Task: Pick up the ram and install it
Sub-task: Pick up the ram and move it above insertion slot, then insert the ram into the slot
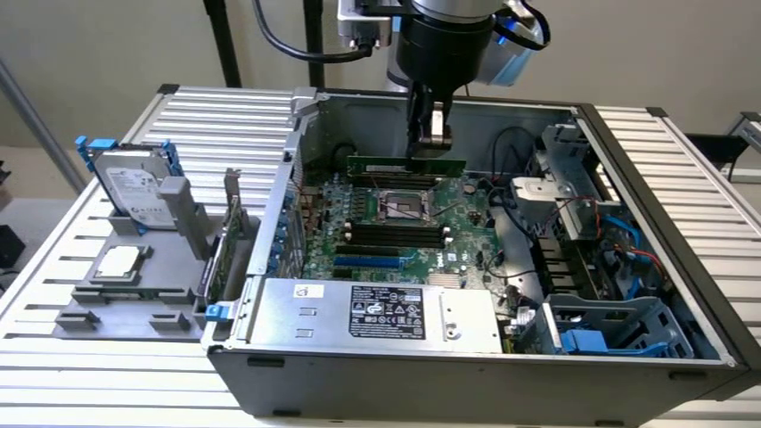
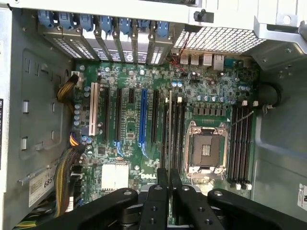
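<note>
While the pincer [image 1: 430, 152] is clamping the ram [image 1: 402, 167] by its upper edge, it is hanging the stick level above the motherboard [image 1: 466, 207] inside the computer case [image 1: 476, 374]. Pickup looks done. Seating it is probably calling for squaring its edge with an empty black slot [image 1: 387, 234].

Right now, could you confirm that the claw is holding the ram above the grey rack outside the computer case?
Not quite: the claw is holding the ram above the motherboard inside the computer case, as the exterior view shows.
</note>
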